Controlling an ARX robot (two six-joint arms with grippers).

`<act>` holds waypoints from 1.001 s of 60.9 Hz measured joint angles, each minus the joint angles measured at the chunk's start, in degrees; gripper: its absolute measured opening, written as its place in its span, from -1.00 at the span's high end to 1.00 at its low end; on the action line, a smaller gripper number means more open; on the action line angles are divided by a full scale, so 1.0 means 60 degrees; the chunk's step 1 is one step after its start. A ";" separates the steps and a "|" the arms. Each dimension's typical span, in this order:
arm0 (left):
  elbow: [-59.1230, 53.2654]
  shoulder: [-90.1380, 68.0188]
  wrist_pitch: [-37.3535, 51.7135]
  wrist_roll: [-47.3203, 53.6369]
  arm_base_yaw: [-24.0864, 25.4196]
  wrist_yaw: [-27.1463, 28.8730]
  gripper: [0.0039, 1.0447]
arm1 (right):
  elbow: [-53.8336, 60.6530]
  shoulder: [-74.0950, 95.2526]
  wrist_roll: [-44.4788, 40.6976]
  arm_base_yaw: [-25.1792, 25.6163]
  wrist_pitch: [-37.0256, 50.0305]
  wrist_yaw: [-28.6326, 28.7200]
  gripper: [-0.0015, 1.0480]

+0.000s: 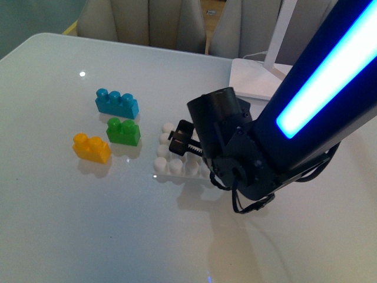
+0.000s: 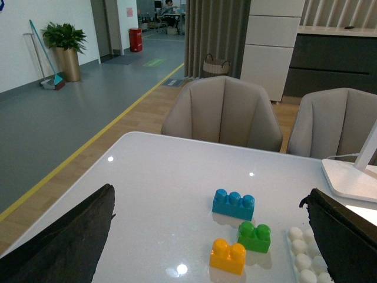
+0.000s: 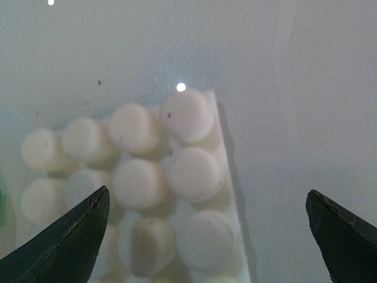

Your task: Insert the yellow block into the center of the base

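Spread wide and empty at the right gripper (image 3: pixel 206 197), poised just above the white studs of the base (image 1: pixel 166 168). Likewise parted and holding nothing at the left gripper (image 2: pixel 207 194), raised over the table (image 1: pixel 88 224). Left of the base and clear of both grippers, on the table, the yellow block (image 1: pixel 91 147), studs up, just beside the green brick (image 1: pixel 123 131), with the blue brick (image 1: pixel 116 103) farther back.

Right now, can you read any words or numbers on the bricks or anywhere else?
No text can be read anywhere.
The yellow block, green brick, blue brick and base: no writing shows.
The pink wall sign and green floor mark: too small and blurred to read.
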State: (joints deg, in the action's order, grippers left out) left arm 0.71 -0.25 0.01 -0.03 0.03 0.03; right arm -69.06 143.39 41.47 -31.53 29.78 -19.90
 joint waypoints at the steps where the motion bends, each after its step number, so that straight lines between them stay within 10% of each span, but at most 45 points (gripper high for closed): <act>1: 0.0000 0.0000 0.0000 0.0000 0.0000 0.0000 -0.86 | 0.0022 -0.0055 -0.0007 0.0033 0.0022 0.0000 -0.83; 45: 0.0000 0.0000 0.0000 0.0000 0.0000 0.0000 -0.86 | 0.6513 -0.7428 -0.3333 0.2510 0.1698 0.2055 -0.83; 54: 0.0000 0.0011 0.0000 0.0000 0.0000 0.0000 -0.86 | 0.8601 -0.7828 -0.5570 0.2958 0.6692 0.1118 -0.40; 61: 0.0000 0.0007 0.0000 0.0000 0.0000 0.0000 -0.86 | 0.9358 -0.8819 -0.6339 0.3308 0.7814 0.1432 -0.03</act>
State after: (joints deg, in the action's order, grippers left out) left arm 0.71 -0.21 0.01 -0.03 0.03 0.03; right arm -12.91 90.48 3.44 -11.68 76.66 -11.31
